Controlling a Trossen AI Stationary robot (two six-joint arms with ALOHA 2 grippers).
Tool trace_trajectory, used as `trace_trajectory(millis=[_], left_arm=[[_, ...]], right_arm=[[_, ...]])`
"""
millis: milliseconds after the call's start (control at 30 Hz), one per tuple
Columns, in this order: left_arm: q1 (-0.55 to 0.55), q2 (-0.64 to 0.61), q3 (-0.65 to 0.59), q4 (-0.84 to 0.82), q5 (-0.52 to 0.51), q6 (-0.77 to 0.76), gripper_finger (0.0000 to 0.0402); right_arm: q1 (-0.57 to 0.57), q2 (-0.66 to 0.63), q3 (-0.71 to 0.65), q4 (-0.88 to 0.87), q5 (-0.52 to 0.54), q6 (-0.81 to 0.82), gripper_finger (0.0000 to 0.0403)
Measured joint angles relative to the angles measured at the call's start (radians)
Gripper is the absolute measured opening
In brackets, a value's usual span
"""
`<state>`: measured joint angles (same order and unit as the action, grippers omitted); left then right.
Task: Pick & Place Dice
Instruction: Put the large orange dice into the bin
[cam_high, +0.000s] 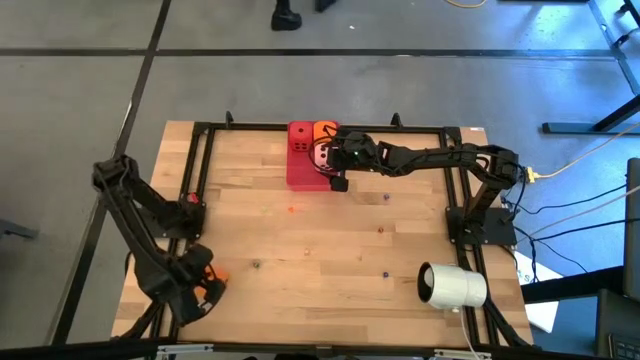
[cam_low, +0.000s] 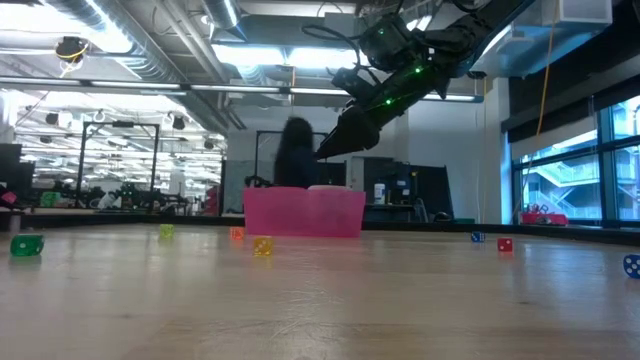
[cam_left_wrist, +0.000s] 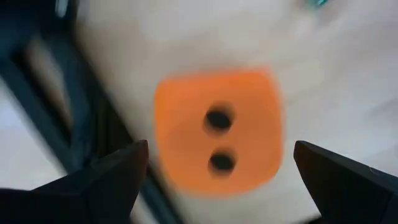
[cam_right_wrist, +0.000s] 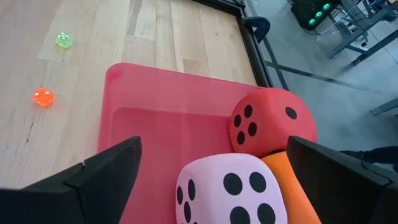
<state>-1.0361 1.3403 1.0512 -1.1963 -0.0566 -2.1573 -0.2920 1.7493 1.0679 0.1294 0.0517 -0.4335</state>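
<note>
Three dice lie in the flat pink-red tray (cam_high: 300, 170) at the table's far edge: the red die (cam_right_wrist: 270, 124), the pale pink die (cam_right_wrist: 230, 190) and an orange die (cam_right_wrist: 298, 186), packed together at the tray's far end. My right gripper (cam_right_wrist: 214, 142) hovers open above them, seen over the tray (cam_low: 305, 212) in the low view. The second orange die (cam_left_wrist: 217, 134) rests on the table at the near left corner with two dark pips showing. My left gripper (cam_left_wrist: 221, 149) is open, its fingers on either side of that die with gaps.
A white cylinder (cam_high: 452, 285) lies near the table's near right corner. Tiny coloured dice dot the wood, among them a green one (cam_low: 27, 244), a yellow one (cam_low: 262, 246) and an orange one (cam_right_wrist: 42, 97). A black frame (cam_high: 200, 160) borders the table.
</note>
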Motion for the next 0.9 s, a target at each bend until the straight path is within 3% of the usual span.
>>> trace_trajectory(millis=[133, 300, 733, 900], left_arm=[[0.001, -0.003, 0.000, 0.020, 0.100, -0.064, 0.0400], [0.005, -0.003, 0.000, 0.018, -0.018, -0.047, 0.0400], [0.007, -0.002, -0.028, 0.029, -0.021, -0.065, 0.0400], [0.007, -0.003, -0.094, 0.149, -0.019, -0.041, 0.0400]], right_arm=[[0.000, 0.000, 0.000, 0.000, 0.000, 0.000, 0.0400], [0.000, 0.000, 0.000, 0.000, 0.000, 0.000, 0.0400], [0.000, 0.000, 0.000, 0.000, 0.000, 0.003, 0.0400], [0.000, 0.000, 0.000, 0.000, 0.000, 0.003, 0.0400]])
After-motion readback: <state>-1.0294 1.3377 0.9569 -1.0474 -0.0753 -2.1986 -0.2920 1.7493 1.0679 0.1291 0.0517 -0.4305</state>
